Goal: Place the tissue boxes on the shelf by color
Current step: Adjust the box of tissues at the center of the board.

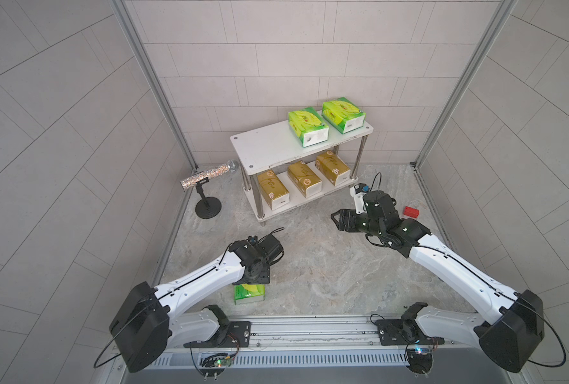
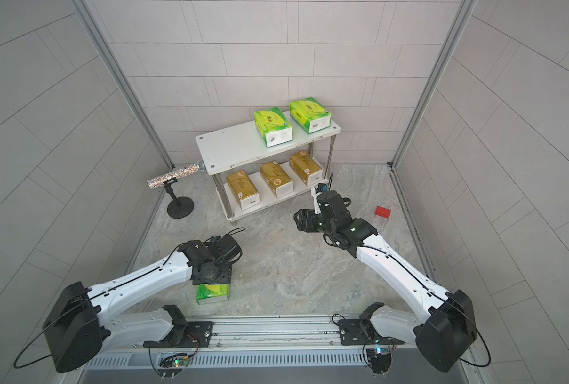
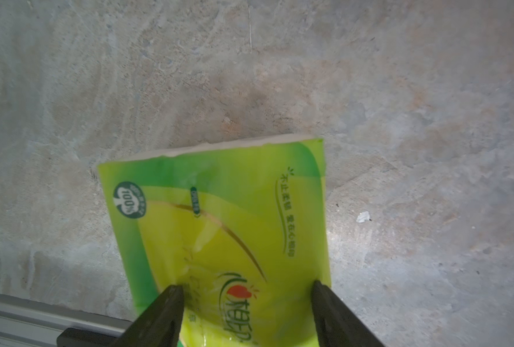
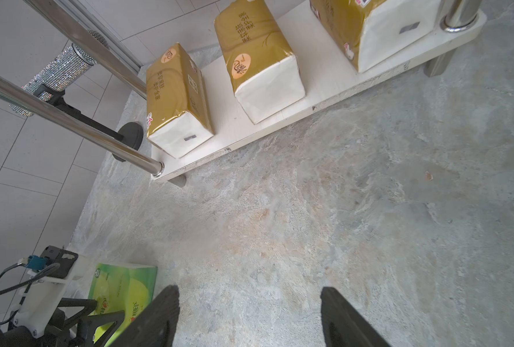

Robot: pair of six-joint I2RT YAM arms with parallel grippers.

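Right now, your left fingers [image 3: 162, 315] stand apart over the loose green tissue box [image 3: 219, 216], which lies flat on the surface [image 1: 326, 272] near the front rail. Their tips rest at its top face, but you cannot tell whether they grip it. Your right fingers [image 4: 159, 315] are spread with nothing between them, above bare surface in front of the shelf [image 1: 270, 149]. Two green tissue boxes [image 1: 308, 126] [image 1: 343, 114] sit on its top board and three gold tissue boxes [image 1: 272, 189] [image 1: 304, 179] [image 1: 332, 168] on its lower board.
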